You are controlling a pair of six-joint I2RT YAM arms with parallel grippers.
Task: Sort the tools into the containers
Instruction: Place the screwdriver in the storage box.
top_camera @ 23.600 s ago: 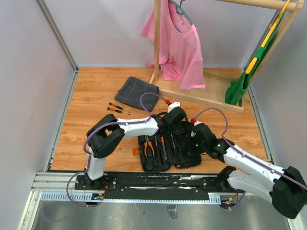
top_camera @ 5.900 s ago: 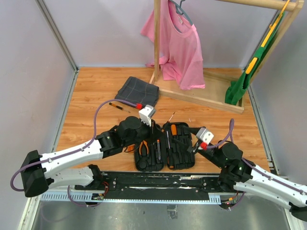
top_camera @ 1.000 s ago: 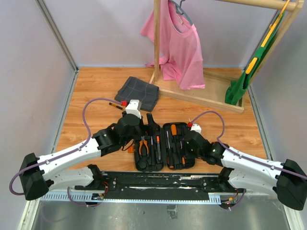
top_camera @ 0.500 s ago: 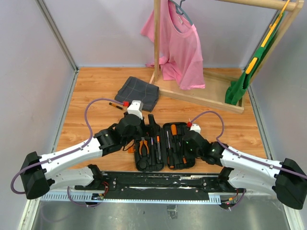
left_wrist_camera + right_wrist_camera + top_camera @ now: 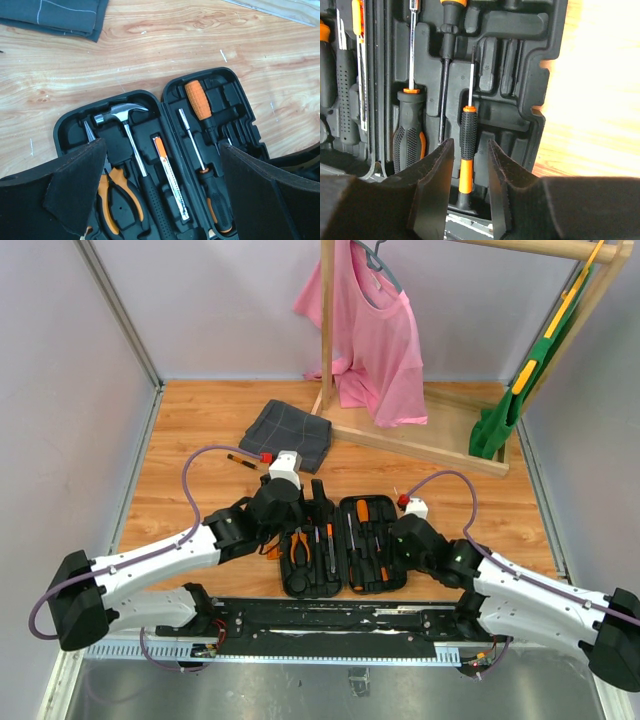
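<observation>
Two hands hang over the open black tool case (image 5: pixel 67 131) on the tabletop (image 5: pixel 200 40). The left hand (image 5: pixel 160 185) is spread wide, with the hammer (image 5: pixel 122 112) and pliers (image 5: pixel 117 195) slotted beneath it. The right hand (image 5: pixel 468 165) is partly spread, its fingers (image 5: pixel 432 185) flanking a slim screwdriver (image 5: pixel 468 130) seated in its slot, not pinching it.

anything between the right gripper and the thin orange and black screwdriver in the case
Nothing visible does. The slim orange-and-black screwdriver lies in the black plastic tool case, right between the parted fingers of the right gripper, with a gap on either side.
</observation>
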